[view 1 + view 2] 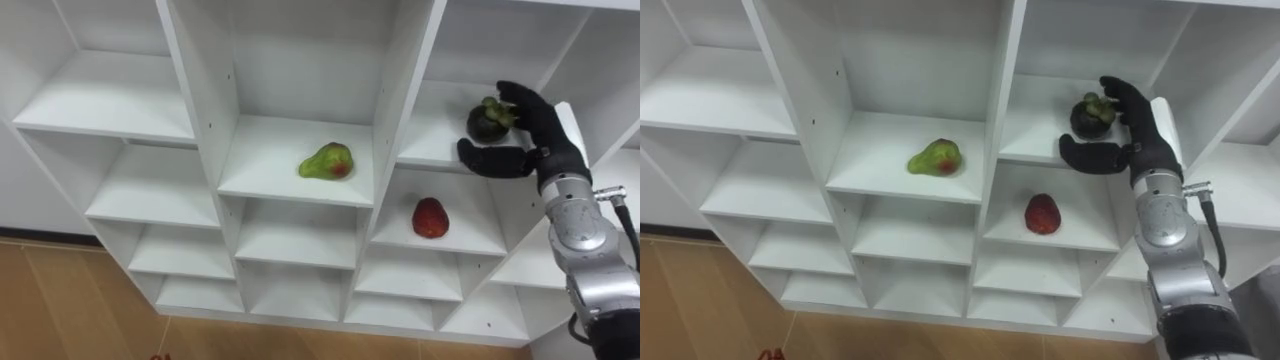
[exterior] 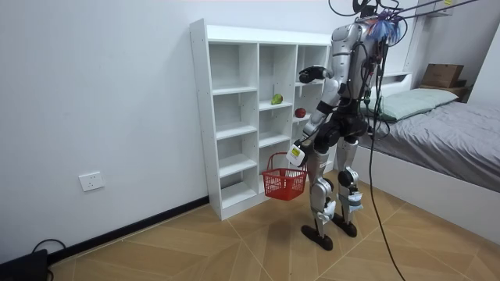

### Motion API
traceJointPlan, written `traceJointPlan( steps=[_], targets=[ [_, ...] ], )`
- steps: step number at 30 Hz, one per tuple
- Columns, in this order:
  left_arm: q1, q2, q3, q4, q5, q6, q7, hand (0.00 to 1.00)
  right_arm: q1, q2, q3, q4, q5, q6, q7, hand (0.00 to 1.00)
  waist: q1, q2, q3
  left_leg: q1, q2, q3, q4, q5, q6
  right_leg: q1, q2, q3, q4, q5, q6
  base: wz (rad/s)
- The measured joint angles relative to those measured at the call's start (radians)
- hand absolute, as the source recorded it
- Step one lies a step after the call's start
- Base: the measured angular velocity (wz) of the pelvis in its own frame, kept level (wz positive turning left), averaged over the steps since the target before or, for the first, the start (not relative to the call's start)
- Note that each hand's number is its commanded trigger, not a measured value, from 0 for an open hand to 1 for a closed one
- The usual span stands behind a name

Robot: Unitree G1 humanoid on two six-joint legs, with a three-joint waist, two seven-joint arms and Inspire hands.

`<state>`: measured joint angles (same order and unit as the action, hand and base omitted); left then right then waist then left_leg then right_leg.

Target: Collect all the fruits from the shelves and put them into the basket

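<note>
Right hand (image 1: 532,128) cups the mangosteen (image 1: 488,122) on the upper right shelf (image 1: 425,150), fingers apart, thumb below it. Close fully round it before lifting, or it may roll off. Pear (image 1: 327,162) and red fruit (image 1: 430,217) wait on their shelves. Left hand (image 2: 296,154) grips the basket (image 2: 283,181).

My right arm: raised from the lower right, forearm near upright, wrist tipped a little inward. My right hand (image 1: 540,135): held high, fingers loosely bent forward, thumb spread wide below them, grip not closed. My left arm: in the room view I read it low beside the hip, elbow slightly bent. My left hand (image 2: 296,154): hooked on the handle of the red basket (image 2: 283,183)
</note>
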<state>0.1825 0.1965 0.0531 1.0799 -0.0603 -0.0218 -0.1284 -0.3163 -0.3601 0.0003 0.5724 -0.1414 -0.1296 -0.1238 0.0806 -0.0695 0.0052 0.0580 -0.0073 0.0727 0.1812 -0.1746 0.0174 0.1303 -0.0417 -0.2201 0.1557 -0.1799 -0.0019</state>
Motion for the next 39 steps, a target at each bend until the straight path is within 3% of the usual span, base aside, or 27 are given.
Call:
traceJointPlan(
  steps=[20,26,30,34,39],
  targets=[
    [-0.016,0.003,0.0,0.0,0.012,0.0,-0.005,1.0,-0.023,0.0,0.019,0.01,-0.052,-0.001,0.005,1.0,0.007,-0.01,0.0036,-0.002,-0.003,-0.018,-0.001,0.0,0.0,-0.003,-0.003,-0.03,-0.003,0.0,0.0,0.02],
    [-0.016,0.003,-0.004,0.0,0.012,0.0,-0.008,1.0,-0.022,0.001,0.018,0.003,-0.007,0.0,0.032,1.0,0.006,-0.004,0.0012,-0.013,-0.004,-0.018,0.007,0.0,0.0,-0.003,-0.003,-0.028,-0.002,0.0,0.0,0.0],
    [-0.018,0.002,-0.009,0.0,0.01,0.0,-0.013,1.0,-0.015,0.001,0.021,-0.036,-0.008,0.008,0.057,1.0,0.005,0.012,-0.0038,-0.011,-0.003,-0.013,0.008,0.0,0.0,-0.006,-0.003,-0.02,-0.001,0.0,0.0,-0.03],
    [-0.023,0.001,-0.019,0.0,-0.017,-0.001,-0.021,1.0,0.022,0.001,0.022,-0.105,0.009,0.019,0.064,1.0,0.001,0.029,-0.0061,-0.009,-0.003,-0.006,0.005,0.0,0.0,-0.008,-0.002,-0.007,-0.001,0.0,0.0,-0.04],
    [-0.017,-0.01,-0.018,0.001,-0.048,-0.03,-0.007,1.0,0.119,0.002,0.021,-0.226,0.066,0.018,0.08,1.0,-0.007,0.027,-0.0042,-0.009,-0.003,-0.006,0.004,0.0,0.0,-0.006,-0.002,-0.003,-0.002,0.0,0.0,0.0]
  ],
)
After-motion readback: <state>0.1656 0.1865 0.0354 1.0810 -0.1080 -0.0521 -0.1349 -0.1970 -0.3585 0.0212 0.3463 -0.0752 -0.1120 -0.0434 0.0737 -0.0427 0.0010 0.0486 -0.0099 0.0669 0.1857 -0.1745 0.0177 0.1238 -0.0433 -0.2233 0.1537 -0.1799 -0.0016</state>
